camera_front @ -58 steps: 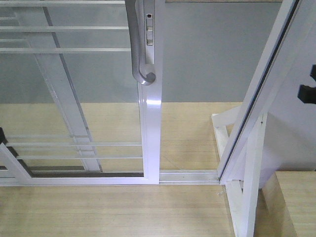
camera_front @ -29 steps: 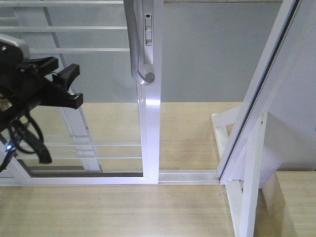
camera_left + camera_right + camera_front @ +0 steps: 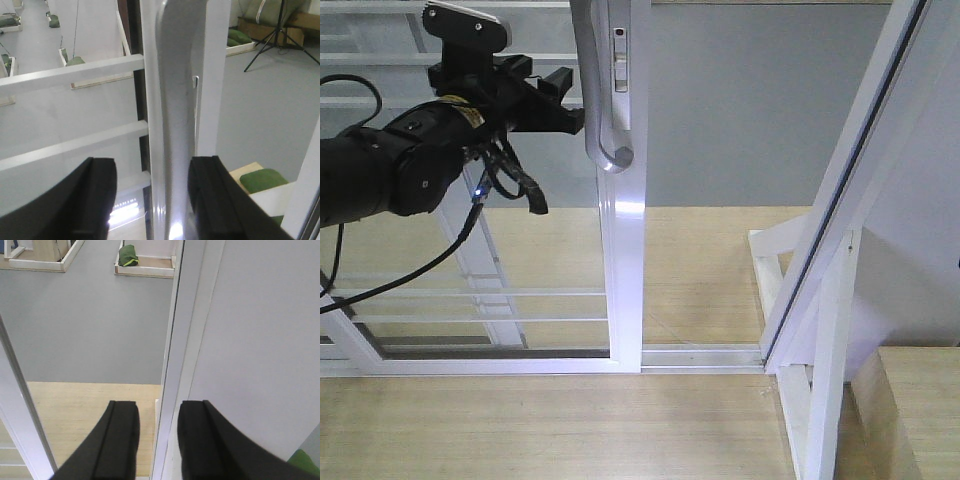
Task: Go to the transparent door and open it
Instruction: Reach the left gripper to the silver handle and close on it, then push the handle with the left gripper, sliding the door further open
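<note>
The transparent door (image 3: 470,200) is a glass panel in a white frame with thin white bars. Its curved grey pull handle (image 3: 595,100) sits on the right stile (image 3: 622,280). My left gripper (image 3: 568,98) is open, just left of the handle at its height. In the left wrist view the handle (image 3: 172,125) runs upright between the two black fingers (image 3: 97,200) of my left gripper (image 3: 156,167), nearer the right one; I cannot tell whether they touch it. My right gripper (image 3: 156,407) is open and empty, out of the front view, facing a white frame edge (image 3: 175,340).
A slanted white frame post (image 3: 850,180) with a white wooden brace (image 3: 820,370) stands right of the doorway. The floor track (image 3: 700,355) runs between the stile and that post. A wooden block (image 3: 910,410) sits bottom right. Grey floor lies beyond the gap.
My left arm has come into view from the left and moved to the handle. A black part at the right edge one second ago has left the view. The door has barely moved.
</note>
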Available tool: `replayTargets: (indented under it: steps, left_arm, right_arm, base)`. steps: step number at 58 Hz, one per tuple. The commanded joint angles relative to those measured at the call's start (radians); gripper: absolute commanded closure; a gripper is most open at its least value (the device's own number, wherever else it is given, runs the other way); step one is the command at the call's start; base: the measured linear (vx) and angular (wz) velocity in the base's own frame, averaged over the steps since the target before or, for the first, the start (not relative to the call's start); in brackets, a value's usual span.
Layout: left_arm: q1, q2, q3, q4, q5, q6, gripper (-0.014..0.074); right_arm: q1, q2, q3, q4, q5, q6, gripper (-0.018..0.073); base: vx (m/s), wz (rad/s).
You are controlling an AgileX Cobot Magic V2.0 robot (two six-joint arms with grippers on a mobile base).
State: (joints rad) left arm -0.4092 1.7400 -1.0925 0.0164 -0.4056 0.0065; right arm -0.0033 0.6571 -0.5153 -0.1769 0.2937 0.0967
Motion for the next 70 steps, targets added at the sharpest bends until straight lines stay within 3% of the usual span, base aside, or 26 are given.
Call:
replayTargets:
  steps: [1, 37, 48, 58, 70]
  left_arm:
    - [-0.011, -0.008, -0.079, -0.008, -0.095, -0.060, 0.0108]
    - [-0.031, 0.175, -0.286, -0.009, -0.071, -0.078, 0.0132]
    - [0.002, 0.178, -0.286, -0.016, -0.070, -0.077, 0.0185]
    - [0.038, 0.178, -0.286, -0.083, -0.066, -0.075, 0.0188]
    - [0.051, 0.177, -0.286, -0.088, -0.040, -0.062, 0.0188]
  right_arm:
    - [-0.007, -0.004, -0.031, -0.013, -0.067, -0.024, 0.0257]
    - [-0.007, -0.004, -0.031, -0.015, -0.019, -0.025, 0.0257]
    - [-0.007, -0.004, -0.031, -0.016, -0.019, -0.025, 0.0257]
    - [-0.007, -0.004, -0.031, -0.016, -0.019, -0.025, 0.0257]
    - [-0.007, -0.004, -0.031, -0.017, -0.019, -0.025, 0.0257]
  base:
    - [0.00, 0.00]
    - [0.00, 0.00]
    - [0.00, 0.00]
    - [0.00, 0.00]
    - [0.00, 0.00]
